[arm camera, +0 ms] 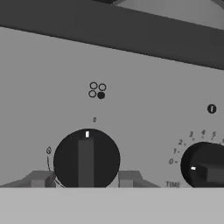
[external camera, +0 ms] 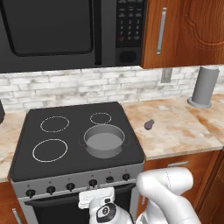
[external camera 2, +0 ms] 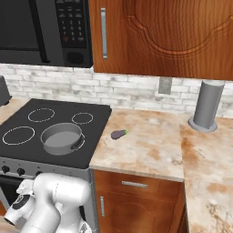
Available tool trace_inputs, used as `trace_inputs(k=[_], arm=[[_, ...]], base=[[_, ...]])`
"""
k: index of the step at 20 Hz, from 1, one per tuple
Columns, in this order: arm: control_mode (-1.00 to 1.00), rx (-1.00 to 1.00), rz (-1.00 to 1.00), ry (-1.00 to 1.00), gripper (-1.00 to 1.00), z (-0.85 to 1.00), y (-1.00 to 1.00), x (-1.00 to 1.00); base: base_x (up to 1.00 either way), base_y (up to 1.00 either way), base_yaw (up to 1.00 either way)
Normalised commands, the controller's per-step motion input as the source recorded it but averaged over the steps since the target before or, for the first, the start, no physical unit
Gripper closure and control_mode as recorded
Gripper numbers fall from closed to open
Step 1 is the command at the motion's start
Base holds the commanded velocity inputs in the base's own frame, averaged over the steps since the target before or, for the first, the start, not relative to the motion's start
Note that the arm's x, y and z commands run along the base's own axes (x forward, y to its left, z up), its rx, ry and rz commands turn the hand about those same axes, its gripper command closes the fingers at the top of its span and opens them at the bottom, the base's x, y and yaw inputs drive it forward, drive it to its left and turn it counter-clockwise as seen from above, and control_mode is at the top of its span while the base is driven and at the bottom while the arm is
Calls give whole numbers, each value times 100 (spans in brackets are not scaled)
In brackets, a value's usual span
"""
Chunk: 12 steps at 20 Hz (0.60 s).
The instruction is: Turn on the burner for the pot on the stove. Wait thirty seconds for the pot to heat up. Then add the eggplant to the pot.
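- Hand view: gripper (arm camera: 83, 178) clamped on a black knob (arm camera: 86, 158) — seemingly, its fingertips (arm camera: 38, 179) barely visible.
- Base views: pot (external camera: 104, 141) on stove (external camera: 26, 162), eggplant (external camera 2: 119, 134) on counter (external camera 2: 150, 154) beside it.

pot (external camera: 104, 141): grey metal, matt | stove (external camera: 30, 164): black glass top, smooth; silver front strip | counter (external camera: 183, 131): marbled stone, polished | cabinets (external camera 2: 182, 41): reddish wood, glossy | backsplash (external camera: 65, 87): pale brick, rough

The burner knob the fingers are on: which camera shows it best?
The hand view: the knob faces the camera, white mark at its top edge, one finger at each side. In the left base view it is a small black dot above the hand. The right base view doesn't let me pick it out.
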Motion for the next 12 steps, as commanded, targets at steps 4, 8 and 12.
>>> trace_inputs(k=[4,8,12], arm=[[-100,-33,11,0,100,85,0,8],[-100,-40,12,0,100,92,0,12],[-100,-43,12,0,100,95,0,20]], base=[[0,0,0],[0,0,0],[0,0,0]])
